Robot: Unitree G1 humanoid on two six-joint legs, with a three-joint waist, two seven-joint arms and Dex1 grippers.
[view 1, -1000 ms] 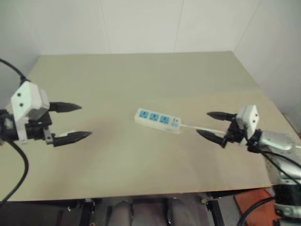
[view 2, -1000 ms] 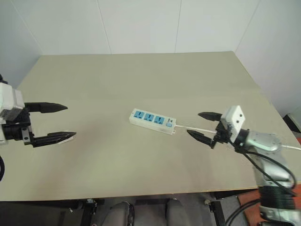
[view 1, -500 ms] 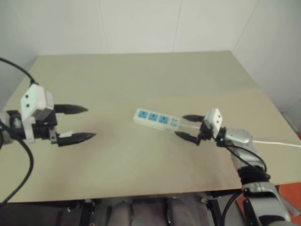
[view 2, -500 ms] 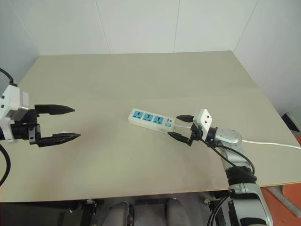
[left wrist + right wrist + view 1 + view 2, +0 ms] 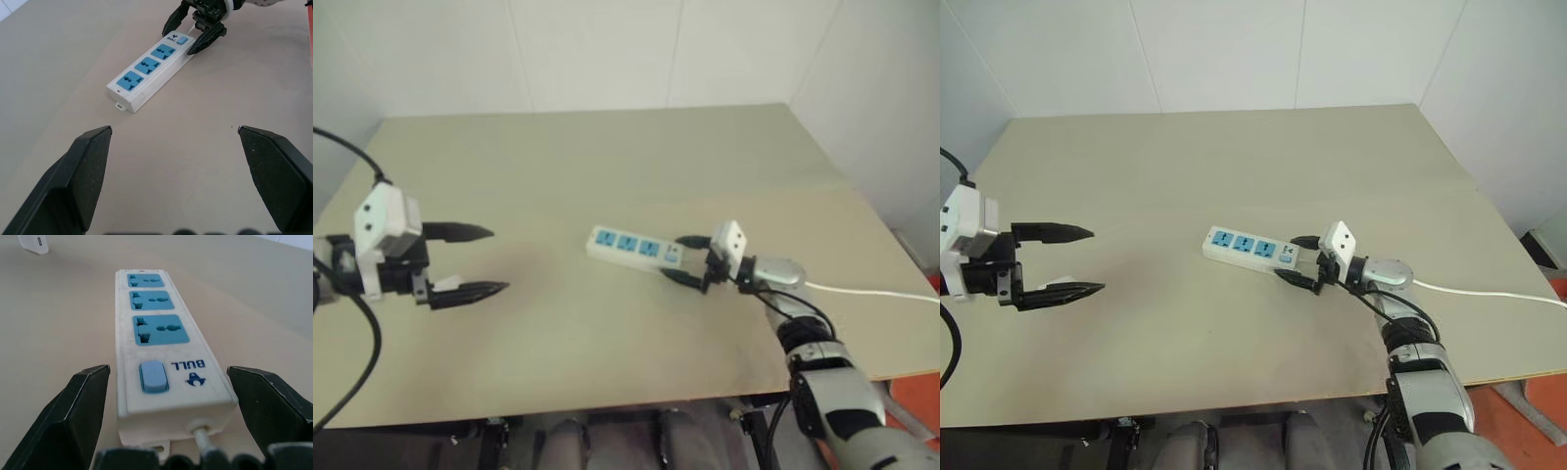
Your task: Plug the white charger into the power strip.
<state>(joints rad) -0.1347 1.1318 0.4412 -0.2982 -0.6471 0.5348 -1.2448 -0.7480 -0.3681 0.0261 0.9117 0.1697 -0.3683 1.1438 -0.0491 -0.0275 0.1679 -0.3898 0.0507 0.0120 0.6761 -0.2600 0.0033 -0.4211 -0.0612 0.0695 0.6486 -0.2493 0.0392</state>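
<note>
The power strip [image 5: 1247,249] lies flat mid-table [image 5: 1234,157], all three blue sockets bare. The right tool [image 5: 1299,261] straddles its switch end, fingers spread wide on either side, gripping nothing. The left tool [image 5: 1072,262] hovers well off to the left, wide open and empty. The white charger [image 5: 33,243] sits on the table beyond the strip's far end. Plain white walls [image 5: 1214,49] stand behind.

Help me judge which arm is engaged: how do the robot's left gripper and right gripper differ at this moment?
The white-bodied, black-fingered left gripper hangs over bare beige table, well apart from the long white power strip with three blue sockets. The matching right gripper is at the strip's switch end, one finger on either side.
The left gripper faces the strip's free end; the right gripper faces its cord end.
Both are open and hold nothing.
</note>
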